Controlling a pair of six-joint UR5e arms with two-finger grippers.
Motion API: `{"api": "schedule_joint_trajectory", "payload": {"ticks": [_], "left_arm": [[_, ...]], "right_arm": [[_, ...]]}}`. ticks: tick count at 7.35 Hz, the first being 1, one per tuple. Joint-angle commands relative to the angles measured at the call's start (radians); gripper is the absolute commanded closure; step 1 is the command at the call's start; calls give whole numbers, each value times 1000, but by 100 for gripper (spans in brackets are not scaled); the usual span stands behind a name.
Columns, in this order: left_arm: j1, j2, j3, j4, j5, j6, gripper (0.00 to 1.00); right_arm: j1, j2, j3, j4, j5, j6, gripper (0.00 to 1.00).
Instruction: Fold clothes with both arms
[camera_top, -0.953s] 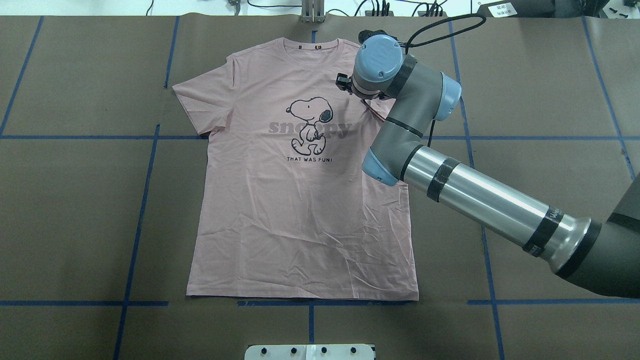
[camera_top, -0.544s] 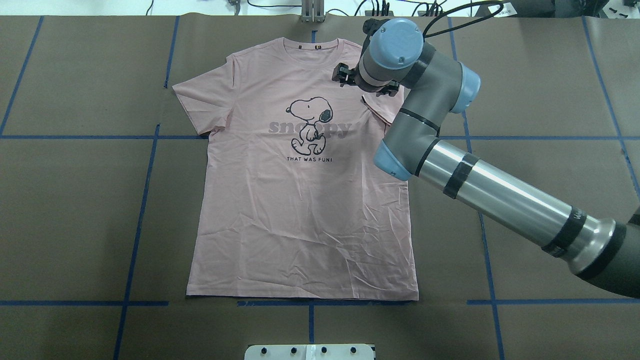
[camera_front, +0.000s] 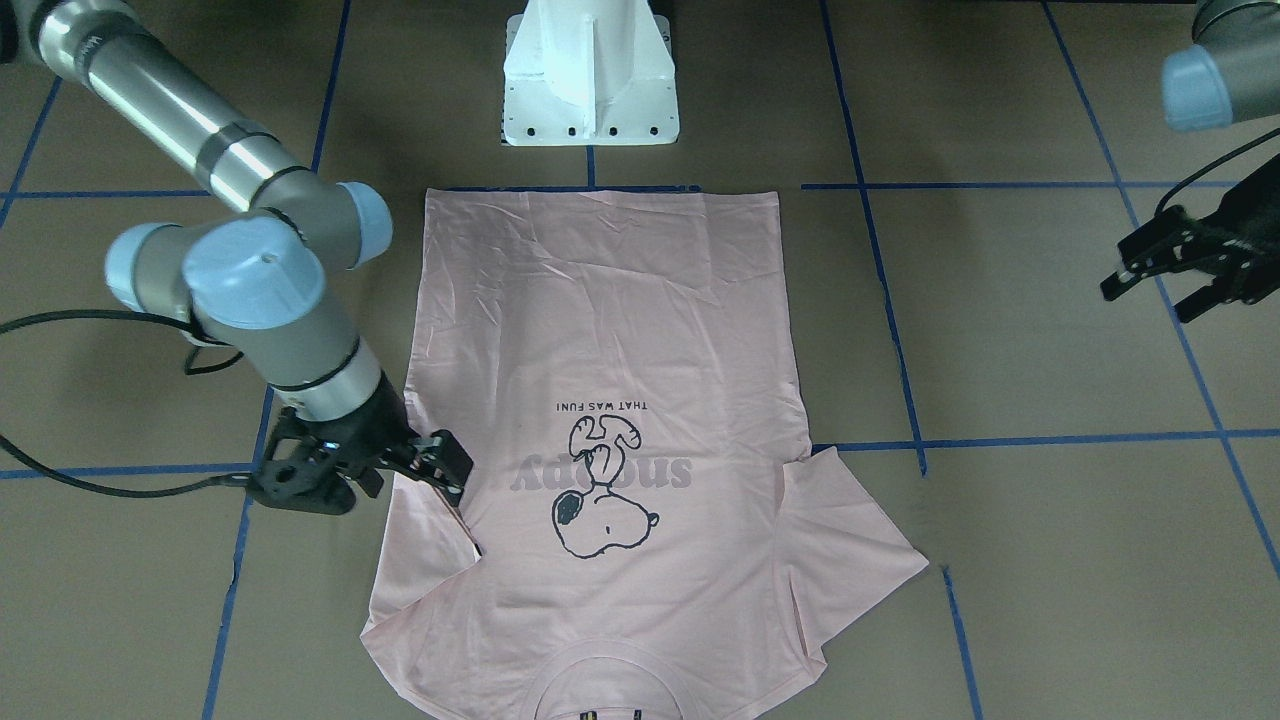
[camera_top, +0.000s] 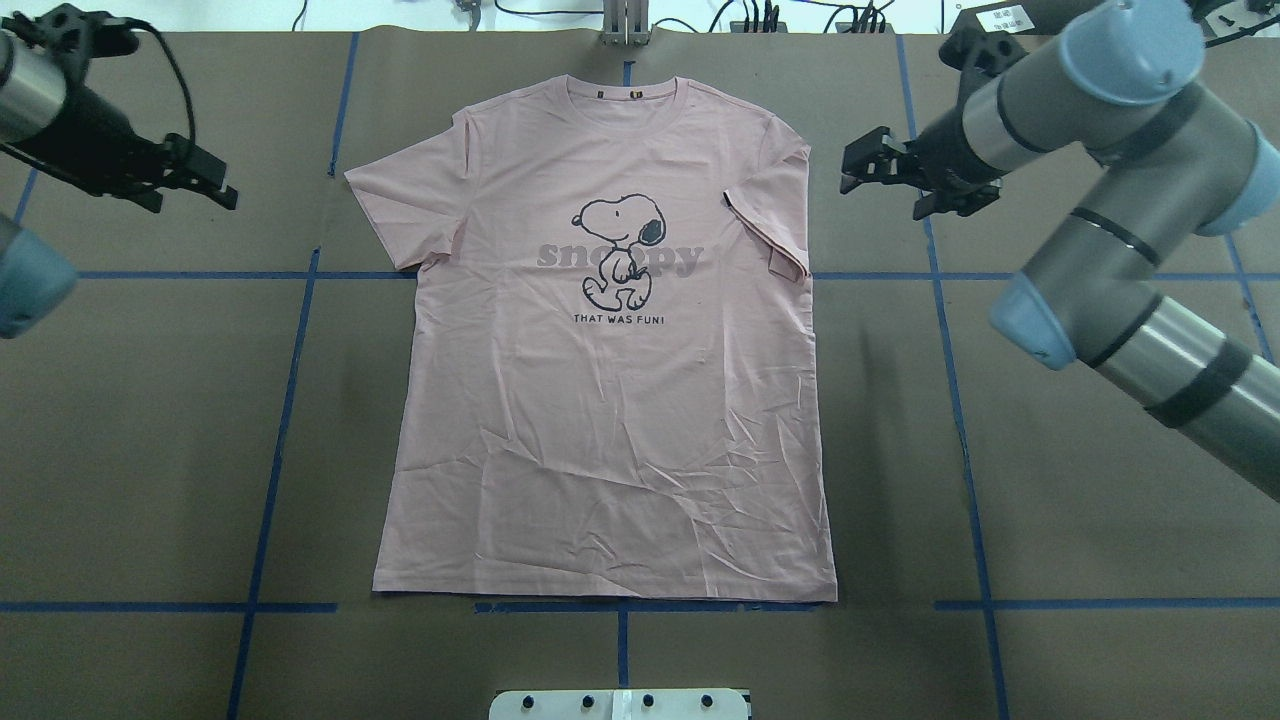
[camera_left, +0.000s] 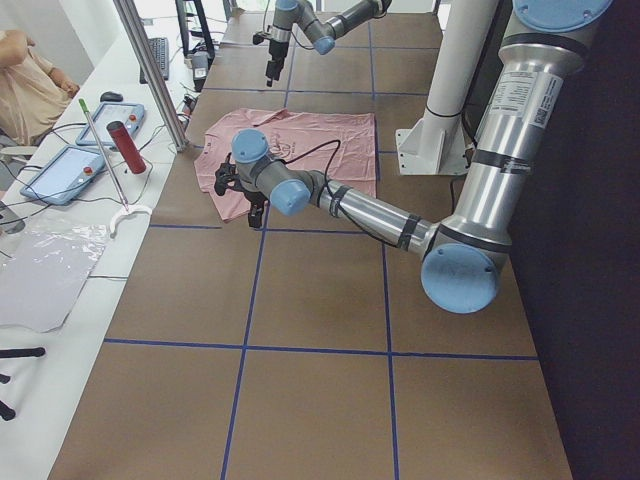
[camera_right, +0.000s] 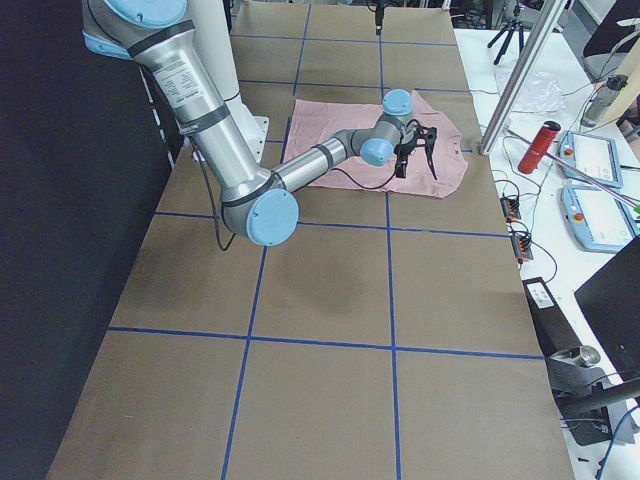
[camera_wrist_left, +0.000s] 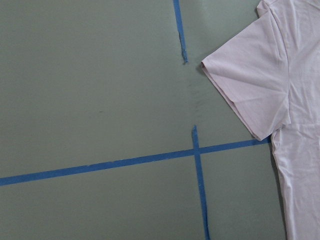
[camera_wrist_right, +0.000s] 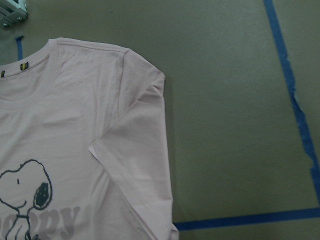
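Observation:
The pale pink T-shirt (camera_top: 600, 420) lies flat on the brown table, cartoon dog print up, collar away from the robot. Its sleeve (camera_top: 775, 200) on my right side lies folded inward over the chest; the other sleeve (camera_wrist_left: 255, 95) is spread out flat. My right gripper (camera_top: 885, 195) hovers open just right of the folded sleeve, off the cloth, holding nothing. The left gripper (camera_top: 195, 195) hangs open over bare table, well left of the spread sleeve. In the front-facing view the shirt (camera_front: 610, 300) lies between the right gripper (camera_front: 375, 485) and the left gripper (camera_front: 1145, 303).
Blue tape lines (camera_top: 290, 400) grid the brown table cover. The white pedestal (camera_front: 590, 70) stands just behind the shirt's hem. A side bench beyond the collar end holds tablets and a red cylinder (camera_left: 126, 146), with a metal post (camera_left: 150, 70) and a seated person (camera_left: 25, 75).
My right arm has drawn back to the right, off the shirt, and the sleeve stays folded inward. The left arm has come into the overhead view at the upper left.

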Motion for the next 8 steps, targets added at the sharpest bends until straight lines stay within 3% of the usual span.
{"api": "schedule_joint_trajectory", "payload": {"ticks": [1,2,3,6,8], "left_arm": [[65,-170,267,-155,105,-102,0],[83,-216,411,-341,192,-180,4],[120,-257,509,-419,255,-192,8],[151,-308,612,-484,317,-193,26],[151,-313,622,-489,317,-193,34]], "right_arm": [[38,-138,126,2,55,-34,0],[36,-177,157,3,52,-34,0],[36,-186,168,3,43,-32,0],[32,-188,162,2,38,-32,0],[30,-186,156,2,38,-32,0]]}}
